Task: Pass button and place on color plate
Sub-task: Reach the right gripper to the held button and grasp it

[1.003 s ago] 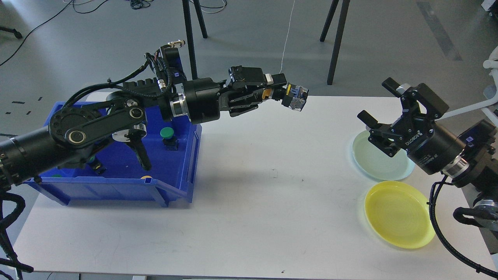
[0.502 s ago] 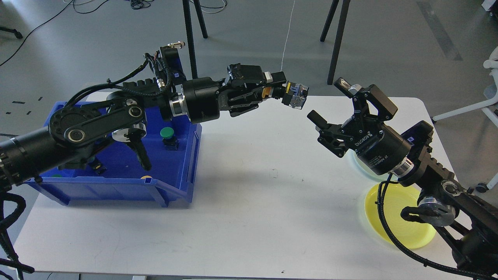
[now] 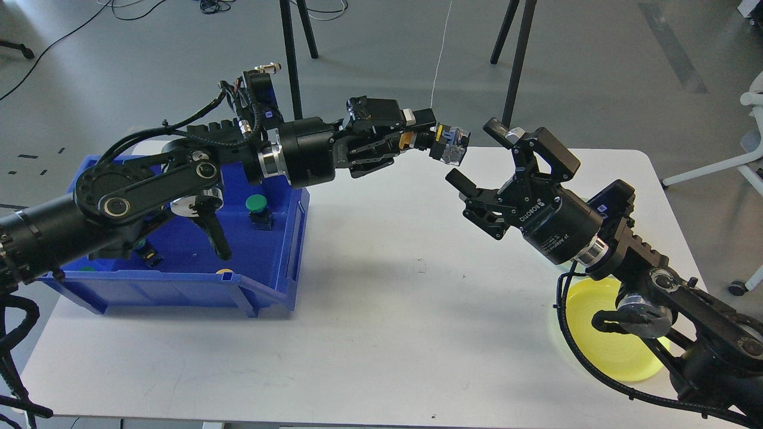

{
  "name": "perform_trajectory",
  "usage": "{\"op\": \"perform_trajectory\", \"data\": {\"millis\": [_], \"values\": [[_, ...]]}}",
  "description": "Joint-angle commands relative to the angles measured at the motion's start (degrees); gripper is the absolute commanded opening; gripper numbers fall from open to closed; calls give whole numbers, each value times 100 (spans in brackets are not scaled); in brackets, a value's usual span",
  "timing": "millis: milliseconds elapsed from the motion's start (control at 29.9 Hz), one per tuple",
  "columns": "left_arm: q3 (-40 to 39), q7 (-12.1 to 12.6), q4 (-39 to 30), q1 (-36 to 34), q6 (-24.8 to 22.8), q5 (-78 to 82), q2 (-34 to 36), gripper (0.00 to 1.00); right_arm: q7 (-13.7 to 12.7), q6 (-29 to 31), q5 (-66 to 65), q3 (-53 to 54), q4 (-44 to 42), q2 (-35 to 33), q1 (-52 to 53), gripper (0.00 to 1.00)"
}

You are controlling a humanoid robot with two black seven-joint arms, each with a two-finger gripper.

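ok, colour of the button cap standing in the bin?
Green cap on a dark base, inside the blue bin; head view.

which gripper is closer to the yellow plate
Right. The right gripper hangs open above the table, up-left of the yellow plate; the left gripper, holding the button, is farther left.

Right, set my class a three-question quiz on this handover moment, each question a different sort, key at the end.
1. True or false: the left gripper holds the yellow button above the white table.
2. The right gripper, jaws apart, is: A) gripping the button, B) just short of it, C) inside the blue bin.
3. Fill in: a ___ button stands in the bin.

Key: 1 true. 2 B. 3 green. The yellow plate lies partly hidden under the right arm.
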Motion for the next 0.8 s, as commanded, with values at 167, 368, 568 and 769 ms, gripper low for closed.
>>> {"op": "perform_trajectory", "data": {"millis": [167, 368, 568, 769], "values": [[1, 0, 9, -9, 0, 2, 1, 37, -1, 0, 1, -22, -138, 173, 123, 83], [1, 0, 9, -9, 0, 2, -8, 37, -1, 0, -8, -31, -375, 367, 255, 78], [9, 0, 9, -9, 0, 2, -8, 37, -1, 0, -8, -31, -402, 402, 264, 70], [9, 0, 45, -9, 0, 2, -8, 38, 8, 0, -8, -31, -358, 350, 255, 64]]}}
